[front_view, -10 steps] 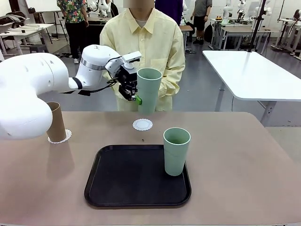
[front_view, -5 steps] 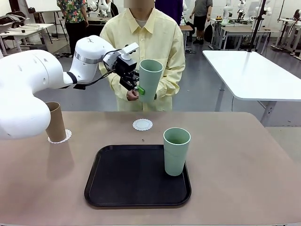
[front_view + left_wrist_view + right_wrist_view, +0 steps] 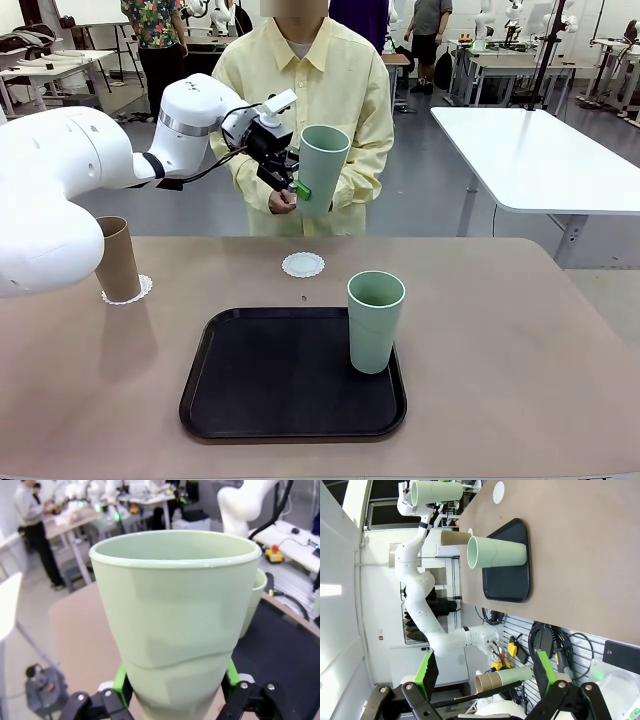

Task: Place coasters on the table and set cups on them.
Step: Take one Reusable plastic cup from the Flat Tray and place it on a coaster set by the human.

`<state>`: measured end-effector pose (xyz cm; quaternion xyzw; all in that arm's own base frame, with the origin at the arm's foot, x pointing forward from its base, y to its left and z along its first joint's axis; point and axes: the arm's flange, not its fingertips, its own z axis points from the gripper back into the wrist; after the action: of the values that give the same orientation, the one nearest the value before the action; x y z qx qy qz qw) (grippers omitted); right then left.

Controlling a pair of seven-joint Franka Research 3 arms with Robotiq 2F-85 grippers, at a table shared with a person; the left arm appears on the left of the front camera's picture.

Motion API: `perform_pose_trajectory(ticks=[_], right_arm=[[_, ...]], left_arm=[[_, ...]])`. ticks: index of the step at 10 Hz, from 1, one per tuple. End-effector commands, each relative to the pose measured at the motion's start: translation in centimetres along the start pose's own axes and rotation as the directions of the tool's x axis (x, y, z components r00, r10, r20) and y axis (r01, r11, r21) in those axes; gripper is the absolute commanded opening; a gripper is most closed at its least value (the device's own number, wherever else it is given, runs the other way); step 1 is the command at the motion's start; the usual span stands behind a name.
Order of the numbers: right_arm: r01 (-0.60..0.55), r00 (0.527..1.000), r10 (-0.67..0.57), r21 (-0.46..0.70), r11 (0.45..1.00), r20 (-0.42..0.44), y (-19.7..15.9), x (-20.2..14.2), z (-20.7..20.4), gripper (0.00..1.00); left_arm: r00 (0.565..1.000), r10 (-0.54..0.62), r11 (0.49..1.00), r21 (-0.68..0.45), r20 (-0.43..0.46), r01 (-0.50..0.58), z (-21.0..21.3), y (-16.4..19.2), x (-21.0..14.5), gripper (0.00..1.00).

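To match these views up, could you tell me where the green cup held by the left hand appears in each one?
Front: cup upper centre, before the person's chest.
Left wrist: cup at centre, close up.
Right wrist: cup top left, lying sideways.
Shared landmark: the black tray.

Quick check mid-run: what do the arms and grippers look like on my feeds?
The left arm: glossy white rounded shells, a silver joint ring, a thin black cable looping to the wrist. The left gripper and right gripper: black linkage bodies, fingers with bright green pads.
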<state>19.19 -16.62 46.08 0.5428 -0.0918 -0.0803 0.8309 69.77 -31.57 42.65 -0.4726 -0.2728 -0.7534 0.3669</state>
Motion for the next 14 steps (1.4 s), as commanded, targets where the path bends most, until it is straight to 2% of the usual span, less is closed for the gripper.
perform_pose_trajectory(ticks=[1,5,7,14], right_arm=[[-0.019,1.0,0.019,0.019,1.0,0.0,-0.1,0.2,0.0,1.0],[-0.019,1.0,0.019,0.019,1.0,0.0,-0.1,0.2,0.0,1.0],[-0.019,1.0,0.019,0.019,1.0,0.0,-0.1,0.2,0.0,1.0],[-0.019,1.0,0.019,0.019,1.0,0.0,-0.1,0.2,0.0,1.0]], left_arm=[[1.0,-0.018,1.0,-0.008,0.001,0.018,0.4,-0.3,0.0,0.83],[0.999,0.051,0.998,0.042,-0.013,-0.051,1.6,-1.6,-1.4,0.83],[0.992,0.108,0.989,0.109,-0.072,-0.1,2.0,-2.5,-2.3,0.83],[0.987,0.158,0.986,0.065,-0.02,-0.156,2.0,-1.9,-5.8,0.83]])
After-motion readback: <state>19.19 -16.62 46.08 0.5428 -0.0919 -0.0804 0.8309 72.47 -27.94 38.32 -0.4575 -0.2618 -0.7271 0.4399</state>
